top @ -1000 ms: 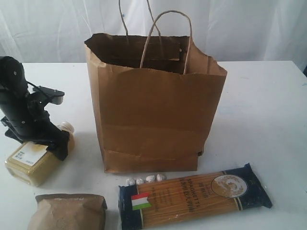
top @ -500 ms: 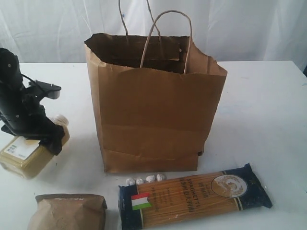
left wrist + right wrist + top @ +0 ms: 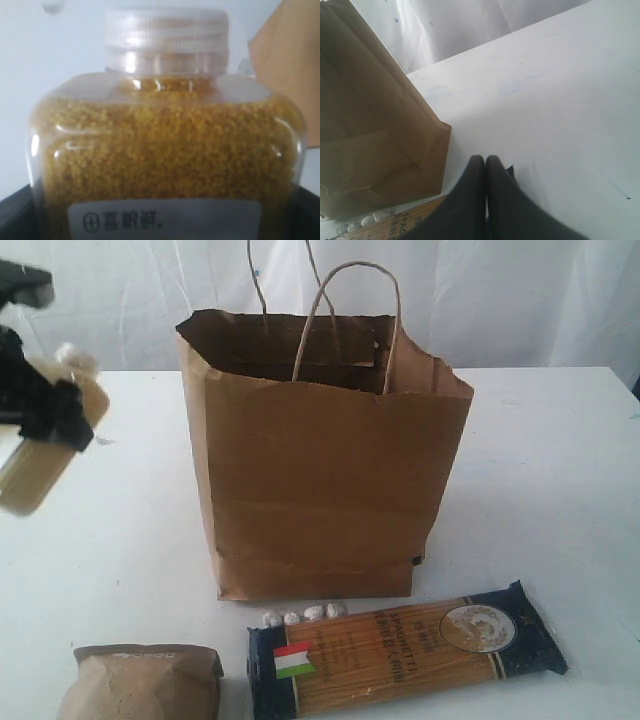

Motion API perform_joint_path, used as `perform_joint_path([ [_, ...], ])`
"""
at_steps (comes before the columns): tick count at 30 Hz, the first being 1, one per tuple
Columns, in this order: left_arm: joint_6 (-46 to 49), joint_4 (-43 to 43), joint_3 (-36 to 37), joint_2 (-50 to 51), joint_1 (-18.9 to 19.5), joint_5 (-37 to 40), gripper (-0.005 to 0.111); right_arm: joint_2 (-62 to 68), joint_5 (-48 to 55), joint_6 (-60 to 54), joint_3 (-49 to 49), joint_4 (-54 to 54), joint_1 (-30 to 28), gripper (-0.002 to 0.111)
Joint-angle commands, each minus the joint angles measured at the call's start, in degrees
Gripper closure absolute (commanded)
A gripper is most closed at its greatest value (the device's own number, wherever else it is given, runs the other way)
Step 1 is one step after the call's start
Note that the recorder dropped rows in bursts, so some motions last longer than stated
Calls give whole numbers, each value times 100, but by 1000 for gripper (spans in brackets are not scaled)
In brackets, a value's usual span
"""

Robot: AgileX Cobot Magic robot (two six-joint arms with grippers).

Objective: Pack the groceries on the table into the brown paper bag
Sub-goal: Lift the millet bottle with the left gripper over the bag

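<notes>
Bottle (image 3: 28, 478) of yellow grain is the piece in play, held clear of the worktop (image 3: 540, 460) at the far left of the exterior view. The left hand (image 3: 52, 418) has its jaws spread wide around the bottle's body and clamped on it. The left wrist view is filled by the grain and the clear cap, with a brown edge of the paper bag (image 3: 320, 470) off to one side.

What matters for the next move is how the bottle lies relative to the bag's mouth. The bag stands upright in the middle of the worktop, to the right of the bottle and well apart from it, with its mouth open at the top. The bottle is tilted: its cap points up and toward the bag, its base down and away. The cap is about level with the bag's near rim and the base hangs below it, so I judge the bottle must go higher before it crosses rightward over the rim. The cord handles (image 3: 345, 320) stand above the mouth and could snag the bottle.

The right hand (image 3: 486, 170) is fully closed and empty, held well above the worktop, off to the right and out of the exterior view. The spaghetti packet lies flat in front of the bag, its long axis running across. A pouch (image 3: 140, 680) sits at the near left. The left arm is plainly the one placed for this drop.
</notes>
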Motion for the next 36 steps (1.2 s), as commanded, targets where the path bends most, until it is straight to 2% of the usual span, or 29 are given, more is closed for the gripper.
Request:
perform_joint_path([
  [1, 115, -1099, -749, -556, -1, -69, 107, -16, -55, 6, 24, -59, -44, 108],
  [7, 1292, -3216, -1503, -608, -1, -135, 107, -16, -55, 6, 24, -59, -44, 108],
  [14, 2217, -4442, -1777, -608, -1, -994, 107, -16, -55, 6, 24, -59, -44, 108],
  [23, 3711, -5961, -1777, -186, -1, -1155, 107, -16, -55, 6, 24, -59, -44, 108],
  [27, 4319, -6420, -1777, 70, -145, -1231, 107, -16, -55, 6, 24, -59, -44, 108],
  [36, 5014, -6440, -1777, 517, -821, -1611, 107, -16, -55, 6, 24, -59, -44, 108],
])
